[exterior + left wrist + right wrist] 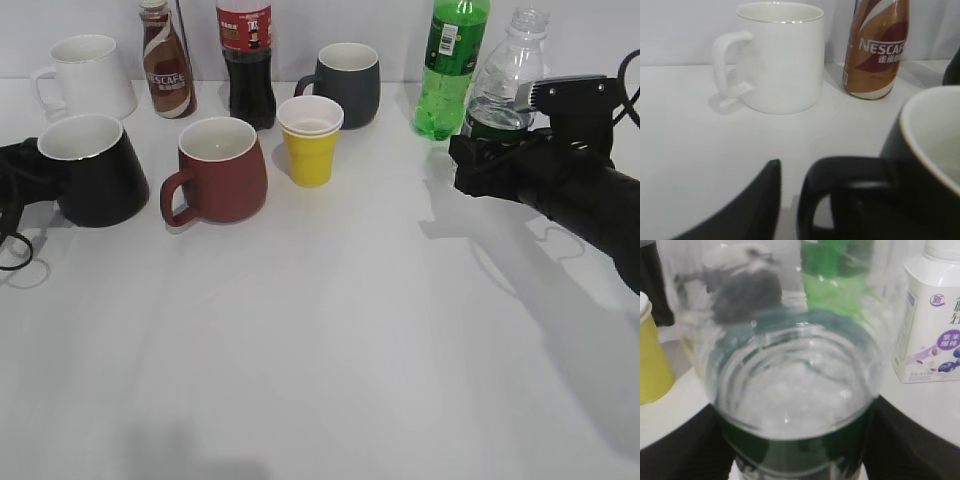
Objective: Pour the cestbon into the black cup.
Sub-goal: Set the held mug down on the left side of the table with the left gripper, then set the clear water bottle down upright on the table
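The black cup (92, 172) stands at the left of the table; its white inside (935, 135) and black loop handle (840, 172) show in the left wrist view. My left gripper (18, 165) (815, 192) is at the handle, one finger outside it with a small gap, the other dark shape within the loop. The cestbon (503, 85) stands upright at the back right, its neck uncapped. My right gripper (480, 160) (797, 445) is shut on its dark green label; the bottle (795, 390) fills the right wrist view. The bottle's base is hidden.
Back row: white mug (90, 75), Nescafe bottle (167, 65), cola bottle (246, 60), dark grey mug (345, 85), green soda bottle (450, 65). A reddish-brown mug (222, 168) and a yellow cup (310, 150) stand between. A white bottle (930, 325) is by the cestbon.
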